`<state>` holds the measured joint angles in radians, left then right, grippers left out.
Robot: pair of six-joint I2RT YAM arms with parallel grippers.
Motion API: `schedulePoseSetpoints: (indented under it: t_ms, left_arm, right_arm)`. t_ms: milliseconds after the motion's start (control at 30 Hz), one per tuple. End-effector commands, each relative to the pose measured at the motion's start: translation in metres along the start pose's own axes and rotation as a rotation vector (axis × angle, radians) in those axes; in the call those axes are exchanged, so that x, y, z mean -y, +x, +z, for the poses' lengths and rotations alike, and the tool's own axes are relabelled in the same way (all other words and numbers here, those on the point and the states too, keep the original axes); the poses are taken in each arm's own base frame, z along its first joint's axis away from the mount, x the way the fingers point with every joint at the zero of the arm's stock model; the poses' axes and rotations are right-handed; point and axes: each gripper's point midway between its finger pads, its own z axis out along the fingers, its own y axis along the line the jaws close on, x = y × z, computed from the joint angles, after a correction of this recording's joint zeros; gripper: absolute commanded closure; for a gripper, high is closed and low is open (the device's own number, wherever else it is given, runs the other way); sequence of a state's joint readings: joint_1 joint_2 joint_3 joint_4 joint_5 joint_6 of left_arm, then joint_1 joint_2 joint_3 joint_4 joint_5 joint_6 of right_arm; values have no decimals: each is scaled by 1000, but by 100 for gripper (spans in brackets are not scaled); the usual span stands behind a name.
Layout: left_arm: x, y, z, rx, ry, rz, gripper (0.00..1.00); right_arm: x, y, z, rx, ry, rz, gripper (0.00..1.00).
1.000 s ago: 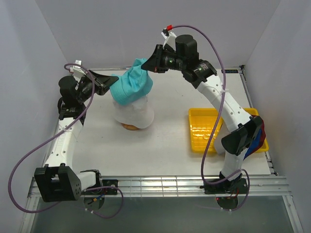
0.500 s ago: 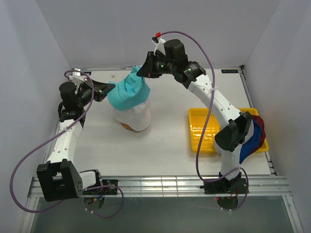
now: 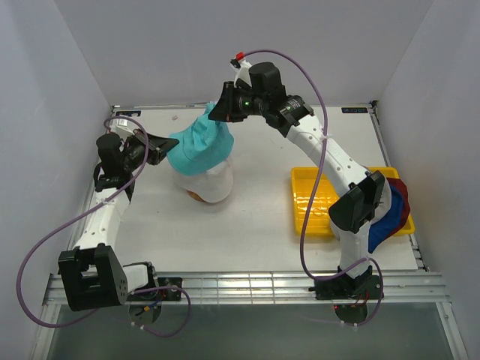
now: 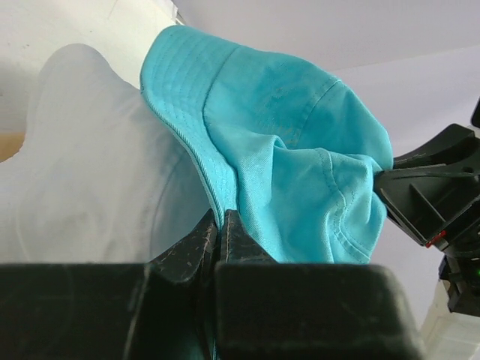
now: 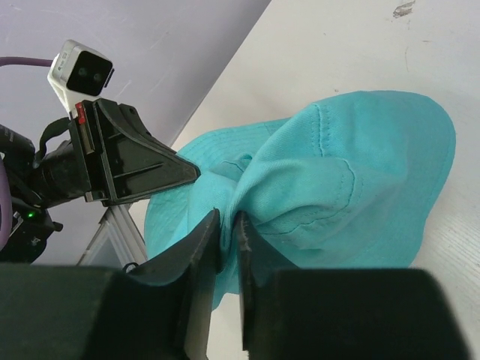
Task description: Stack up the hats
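Observation:
A teal hat (image 3: 199, 148) sits over a pale grey hat (image 3: 207, 182) on the stand. My left gripper (image 3: 166, 142) is shut on the teal hat's brim at its left; in the left wrist view the left gripper (image 4: 222, 217) pinches the brim edge of the teal hat (image 4: 285, 165), with the grey hat (image 4: 97, 172) beside it. My right gripper (image 3: 217, 114) is starting to open on a fold of the teal hat's top right; the right wrist view shows the right gripper (image 5: 229, 221) holding the teal hat (image 5: 337, 195). Royal blue and dark red hats (image 3: 394, 214) lie at the right, partly hidden by the right arm.
A yellow tray (image 3: 315, 196) stands right of centre, next to the blue and red hats. The wooden stand (image 3: 199, 196) peeks out under the grey hat. White walls enclose the table on three sides.
Both grippers have moved down with the teal hat, lowering it further over the grey hat. The left arm has drawn back and down slightly.

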<state>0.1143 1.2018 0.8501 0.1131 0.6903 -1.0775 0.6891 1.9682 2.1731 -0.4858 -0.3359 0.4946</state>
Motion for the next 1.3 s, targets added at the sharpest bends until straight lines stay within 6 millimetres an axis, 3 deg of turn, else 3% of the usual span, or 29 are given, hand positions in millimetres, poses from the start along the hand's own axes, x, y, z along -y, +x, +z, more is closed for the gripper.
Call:
schedulePoseSetpoints:
  t_ms: [0, 567, 767, 1100, 1133, 1233, 1267]
  left_arm:
    - [-3, -4, -2, 30, -4, 49, 93]
    - [-27, -3, -10, 85, -37, 104, 91]
    - [-37, -3, -12, 95, -57, 114, 91]
    - [-55, 4, -16, 95, -85, 124, 91]
    - [-56, 5, -15, 92, -87, 127, 91]
    - [-60, 6, -15, 87, -94, 124, 91]
    - [-60, 7, -15, 85, -94, 125, 90]
  right_arm:
    - [-13, -9, -7, 33, -14, -47, 76]
    - [-1, 1, -18, 19, 45, -49, 43]
    - [3, 5, -29, 21, 78, -45, 30]
    - [30, 29, -48, -13, 93, 65, 29]
    - [41, 40, -48, -31, 105, 103, 29]
    - [44, 45, -51, -22, 51, 150, 31]
    - [58, 58, -50, -42, 62, 214, 31]
